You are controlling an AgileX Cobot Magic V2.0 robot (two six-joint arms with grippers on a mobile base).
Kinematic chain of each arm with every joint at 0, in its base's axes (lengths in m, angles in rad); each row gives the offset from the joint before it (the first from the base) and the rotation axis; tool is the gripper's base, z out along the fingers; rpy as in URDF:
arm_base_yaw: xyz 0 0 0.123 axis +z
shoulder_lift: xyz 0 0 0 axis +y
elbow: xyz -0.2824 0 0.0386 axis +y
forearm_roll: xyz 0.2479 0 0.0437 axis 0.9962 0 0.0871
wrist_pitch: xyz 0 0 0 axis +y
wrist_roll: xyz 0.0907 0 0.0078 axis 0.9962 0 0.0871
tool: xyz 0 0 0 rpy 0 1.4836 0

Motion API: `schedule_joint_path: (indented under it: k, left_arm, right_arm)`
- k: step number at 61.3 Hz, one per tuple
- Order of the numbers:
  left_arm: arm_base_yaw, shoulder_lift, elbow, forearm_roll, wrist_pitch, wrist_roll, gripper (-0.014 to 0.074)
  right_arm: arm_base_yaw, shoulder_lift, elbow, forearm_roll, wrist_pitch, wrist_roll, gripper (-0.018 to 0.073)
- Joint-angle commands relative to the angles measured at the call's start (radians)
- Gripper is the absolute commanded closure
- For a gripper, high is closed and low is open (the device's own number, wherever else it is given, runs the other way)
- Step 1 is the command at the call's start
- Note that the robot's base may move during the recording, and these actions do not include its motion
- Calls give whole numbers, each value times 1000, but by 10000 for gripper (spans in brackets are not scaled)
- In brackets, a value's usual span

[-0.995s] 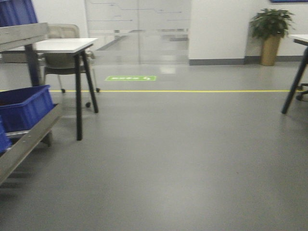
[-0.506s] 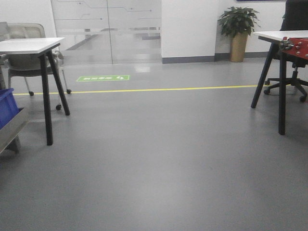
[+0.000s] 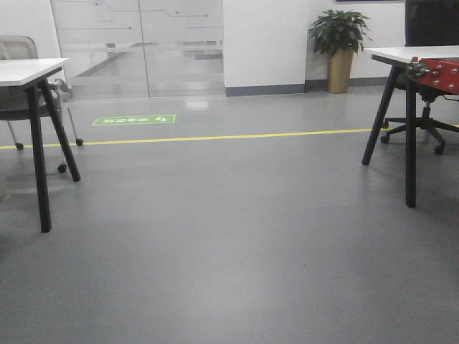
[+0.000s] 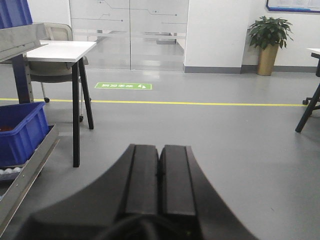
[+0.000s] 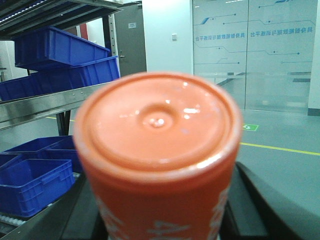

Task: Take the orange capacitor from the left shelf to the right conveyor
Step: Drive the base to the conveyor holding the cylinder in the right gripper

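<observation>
Right gripper [image 5: 161, 226] clamps orange can [image 5: 157, 125] (conveyor in view); left gripper [image 4: 159, 175] pinched closed, empty. Risk: transit jolt loosens grip, can drops.

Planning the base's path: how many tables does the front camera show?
2. Left table at the frame's left edge; right table at its right edge, both partly cut off. More may lie outside the view.

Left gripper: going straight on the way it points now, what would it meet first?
The way looks free. The left gripper, fingers shut, points over bare grey floor, with the white table off to its left. Far ahead stands the glass partition, though depth is unclear.
</observation>
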Motion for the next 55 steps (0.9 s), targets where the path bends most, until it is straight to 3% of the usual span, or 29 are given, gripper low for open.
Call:
schedule_joint_path:
  k: [1, 55]
  left_arm:
    - [-2, -7, 22, -2, -91, -6, 722]
    - [-2, -7, 22, -2, -91, -6, 722]
  right_arm:
    - [0, -11, -29, -6, -87, -3, 505]
    - [0, -11, -29, -6, -87, -3, 505]
